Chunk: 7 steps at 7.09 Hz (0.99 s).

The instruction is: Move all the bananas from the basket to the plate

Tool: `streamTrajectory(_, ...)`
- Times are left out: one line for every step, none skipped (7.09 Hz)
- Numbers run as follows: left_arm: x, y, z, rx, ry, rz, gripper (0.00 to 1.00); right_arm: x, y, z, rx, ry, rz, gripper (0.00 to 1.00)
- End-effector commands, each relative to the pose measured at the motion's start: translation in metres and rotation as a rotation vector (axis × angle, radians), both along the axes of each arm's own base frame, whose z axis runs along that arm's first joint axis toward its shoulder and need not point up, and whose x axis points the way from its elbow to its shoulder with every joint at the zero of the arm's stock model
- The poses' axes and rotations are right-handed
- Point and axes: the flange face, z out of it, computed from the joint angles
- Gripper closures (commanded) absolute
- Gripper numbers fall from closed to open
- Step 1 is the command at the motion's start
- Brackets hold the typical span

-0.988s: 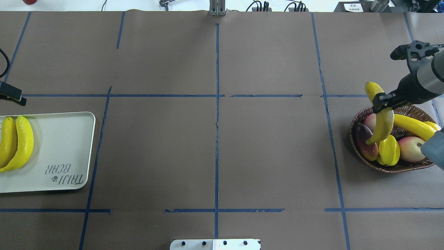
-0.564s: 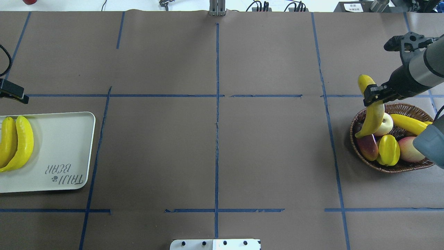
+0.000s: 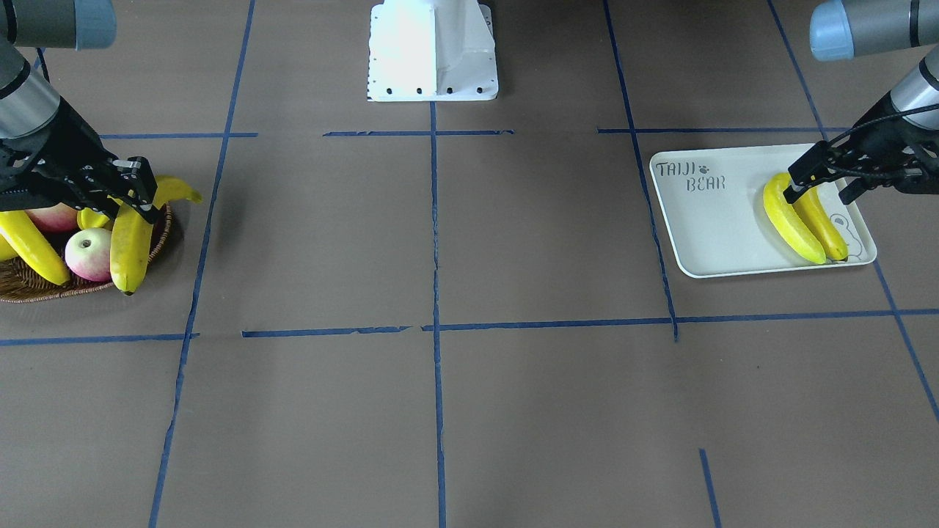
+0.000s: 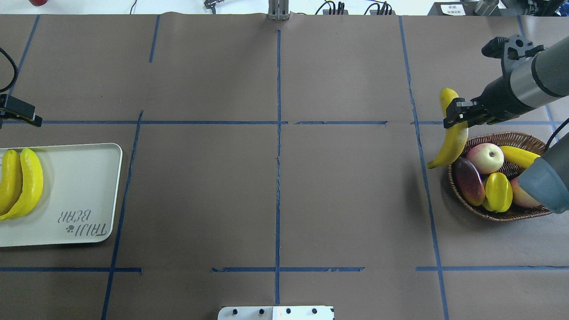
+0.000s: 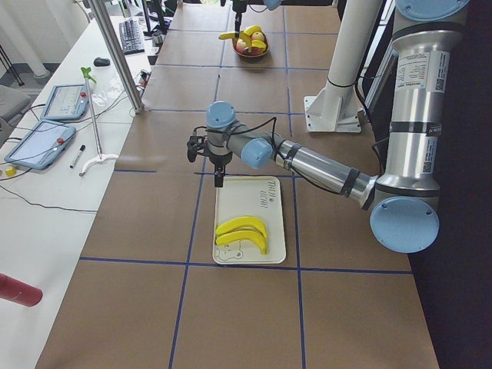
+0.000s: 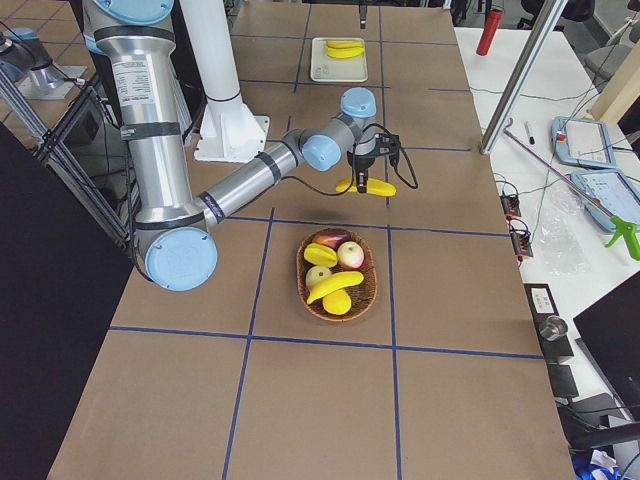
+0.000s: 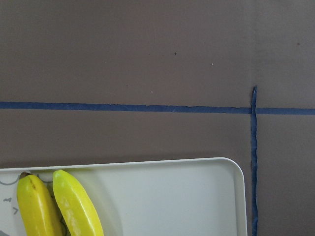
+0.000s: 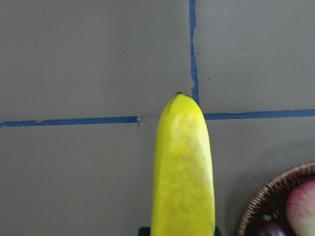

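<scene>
Right gripper [image 4: 458, 116]: jaws pinching a banana [image 4: 454, 141] about a third of the way along from its far tip. Held clear in the air, roughly level, near tip just left of the wicker basket [image 4: 502, 216] rim, far tip poking out on the far side of the fingers.

In the basket, at the table's right end: one more banana [image 4: 518, 155] along the far side, an apple [image 4: 485, 158], a starfruit [image 4: 498, 191], a dark red mango [image 4: 469, 180], and a reddish fruit [image 4: 519, 198] partly hidden under the arm's elbow.

At the table's left end: off-white plate [image 4: 75, 186] printed "TAIJI BEAR", two bananas [image 4: 26, 184] side by side and touching at its left end.

Left gripper [image 3: 816, 195]: jaws spread, holding nothing, poised above the plate's far edge by the bananas' far tips.

Between the two arms, well apart: brown paper [image 4: 346, 200] crossed by blue tape lines [image 4: 278, 178].
</scene>
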Motion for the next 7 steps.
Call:
streamTrajectory(0.011, -0.008, -0.020, 0.031, 0.017, 0.009, 0.00, -0.045, -0.007, -0.018, -0.031, -0.137, 0.050, 0.79)
streamTrajectory(0.014, -0.010, -0.027, 0.044, 0.023, 0.014, 0.00, -0.054, -0.007, -0.015, -0.032, -0.176, 0.062, 0.79)
streamTrajectory(0.016, -0.012, -0.033, 0.056, 0.031, 0.018, 0.00, -0.057, -0.007, -0.015, -0.028, -0.206, 0.071, 0.79)
streamTrajectory(0.021, -0.014, -0.048, 0.065, 0.072, 0.046, 0.00, -0.065, -0.009, -0.029, -0.042, -0.240, 0.082, 0.79)
streamTrajectory(0.023, -0.017, -0.059, 0.084, 0.089, 0.056, 0.00, -0.077, -0.007, -0.043, -0.062, -0.265, 0.086, 0.79)
streamTrajectory(0.032, -0.015, -0.066, 0.140, 0.116, 0.072, 0.00, -0.086, -0.010, -0.059, -0.070, -0.287, 0.091, 0.79)
streamTrajectory(0.037, -0.014, -0.070, 0.202, 0.147, 0.080, 0.00, -0.095, -0.014, -0.072, -0.085, -0.305, 0.096, 0.79)
